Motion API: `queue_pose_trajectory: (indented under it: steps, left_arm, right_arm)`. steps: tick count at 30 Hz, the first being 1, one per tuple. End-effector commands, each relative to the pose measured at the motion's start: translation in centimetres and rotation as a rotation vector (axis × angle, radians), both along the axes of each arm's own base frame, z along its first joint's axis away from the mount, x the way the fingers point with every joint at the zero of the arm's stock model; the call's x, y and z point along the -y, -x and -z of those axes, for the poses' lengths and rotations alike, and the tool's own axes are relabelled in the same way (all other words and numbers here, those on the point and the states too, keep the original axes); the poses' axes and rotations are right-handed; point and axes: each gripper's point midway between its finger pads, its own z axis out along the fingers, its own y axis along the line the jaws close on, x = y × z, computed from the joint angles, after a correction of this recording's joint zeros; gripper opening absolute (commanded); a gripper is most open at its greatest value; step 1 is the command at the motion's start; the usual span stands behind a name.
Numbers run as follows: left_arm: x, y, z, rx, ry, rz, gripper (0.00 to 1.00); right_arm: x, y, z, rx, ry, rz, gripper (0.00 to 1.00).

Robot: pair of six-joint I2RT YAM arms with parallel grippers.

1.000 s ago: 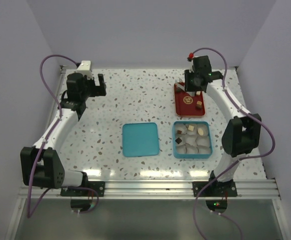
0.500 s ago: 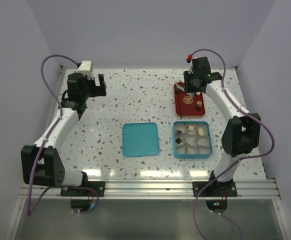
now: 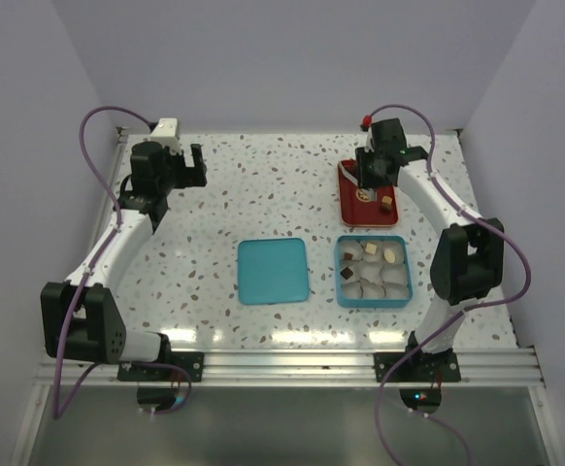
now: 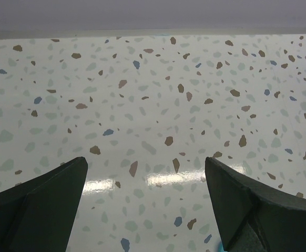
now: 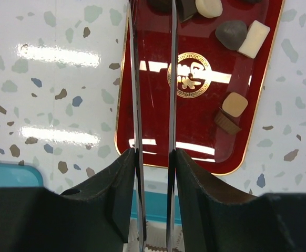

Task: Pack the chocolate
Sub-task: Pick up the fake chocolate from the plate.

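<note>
The chocolate lies partly loose on the red tray at two o'clock of the table, partly in the teal box at four o'clock. The right gripper hangs over the tray, thin blades narrowly apart, a dark piece between them near the tips; whether they pinch it I cannot tell. The left gripper gapes wide at ten o'clock.
</note>
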Motion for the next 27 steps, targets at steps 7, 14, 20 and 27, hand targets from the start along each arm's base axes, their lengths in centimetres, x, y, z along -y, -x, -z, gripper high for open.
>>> queue_pose_trajectory:
  steps: [7, 14, 20, 27]
  left_arm:
    - [0.2, -0.5, -2.1, 0.047, -0.001, 0.006, 1.0]
    - [0.3, -0.5, -2.2, 0.049, 0.001, 0.007, 1.0]
    - [0.2, -0.4, -2.2, 0.049, -0.002, 0.003, 1.0]
    - [0.2, -0.4, -2.3, 0.049, -0.001, 0.003, 1.0]
  right_arm:
    - [1.6, 0.1, -2.7, 0.081, 0.031, 0.026, 0.39]
    - [1.7, 0.1, -2.4, 0.085, 0.035, 0.02, 0.39]
    - [0.7, -0.7, -2.1, 0.098, -0.007, 0.007, 0.39]
    - [0.0, -1.4, -1.4, 0.099, -0.033, -0.014, 0.39]
